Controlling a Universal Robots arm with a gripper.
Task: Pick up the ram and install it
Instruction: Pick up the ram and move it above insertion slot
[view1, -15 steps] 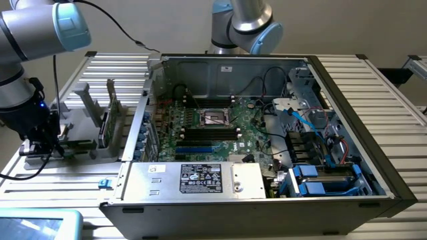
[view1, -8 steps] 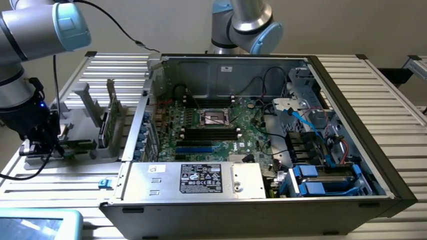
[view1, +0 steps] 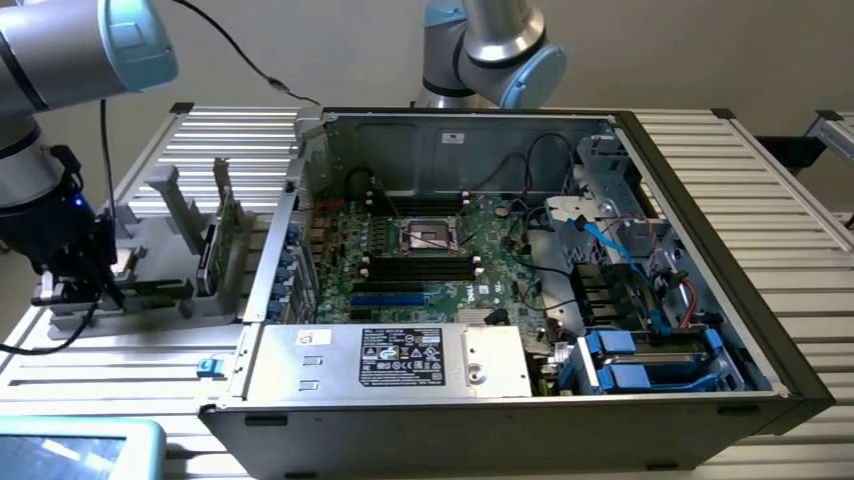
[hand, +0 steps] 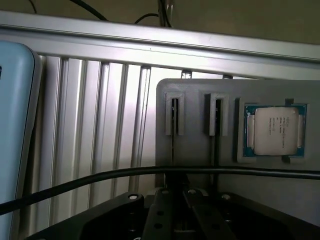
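Observation:
The ram (hand: 172, 131) stands on edge in one of two narrow slots of a grey holder (hand: 197, 145), a thin dark strip running down to my gripper (hand: 176, 207). The gripper's fingers sit close together about that strip, shut on it, low over the holder. In the exterior view my gripper (view1: 74, 285) is down at the holder (view1: 167, 300) on the exterior view's left, beside the open computer case (view1: 694, 190). The black memory slots (view1: 420, 266) lie on the green motherboard, just below the processor socket (view1: 430, 236).
A second thin strip (hand: 216, 125) stands in the neighbouring slot. A silver processor chip (hand: 275, 131) lies in the holder. A taller dark card (view1: 220, 235) stands upright in the holder, at its end nearest the case. A black cable (hand: 100, 176) crosses the wrist view. A pale blue device (view1: 67, 450) lies nearby.

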